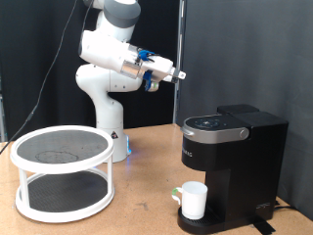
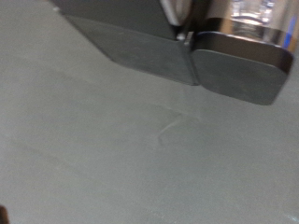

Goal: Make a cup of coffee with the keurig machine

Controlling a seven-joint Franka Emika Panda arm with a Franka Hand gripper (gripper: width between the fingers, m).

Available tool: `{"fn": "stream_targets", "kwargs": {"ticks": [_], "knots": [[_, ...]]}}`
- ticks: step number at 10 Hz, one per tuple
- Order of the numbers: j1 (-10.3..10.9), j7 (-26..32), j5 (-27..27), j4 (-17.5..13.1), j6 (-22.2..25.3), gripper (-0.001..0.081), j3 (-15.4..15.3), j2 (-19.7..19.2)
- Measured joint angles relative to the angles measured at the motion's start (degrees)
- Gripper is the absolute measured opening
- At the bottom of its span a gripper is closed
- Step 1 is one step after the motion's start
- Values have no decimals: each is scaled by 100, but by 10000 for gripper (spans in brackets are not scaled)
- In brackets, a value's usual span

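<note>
The keurig machine (image 1: 235, 152) stands at the exterior view's right, black, with its lid down and a grey control panel on top. The white cup (image 1: 194, 201) stands upright on its drip tray (image 1: 207, 227) under the spout, handle towards the exterior view's left. My gripper (image 1: 176, 74) hangs high in the air, above and to the left of the machine, pointing towards it and touching nothing. I see nothing between its fingers. The blurred wrist view shows a dark boxy shape, probably the machine (image 2: 149, 42), over a grey surface; the fingers do not show there.
A white two-tier round rack (image 1: 62, 171) with dark mesh shelves stands on the wooden table (image 1: 147, 191) at the exterior view's left. The arm's white base (image 1: 110, 132) is behind it. A black curtain covers the back.
</note>
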State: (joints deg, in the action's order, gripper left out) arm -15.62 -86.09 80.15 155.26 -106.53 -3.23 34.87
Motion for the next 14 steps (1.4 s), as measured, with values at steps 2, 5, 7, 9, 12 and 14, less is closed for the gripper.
{"fn": "stream_targets", "kwargs": {"ticks": [2,5,7,9,12,14], "knots": [[-7,75,-363,-349,-598,734,-340,8],[-215,-871,-2338,-1023,-1343,734,-1167,-46],[-354,-1409,-3408,-1572,-1150,734,-1493,-255],[-395,-1459,-3506,-1765,-1098,734,-1510,-497],[-532,-1667,-4598,-1870,-1456,734,-1894,-487],[-862,-2498,-5575,-2221,-1672,734,-2451,-531]]}}
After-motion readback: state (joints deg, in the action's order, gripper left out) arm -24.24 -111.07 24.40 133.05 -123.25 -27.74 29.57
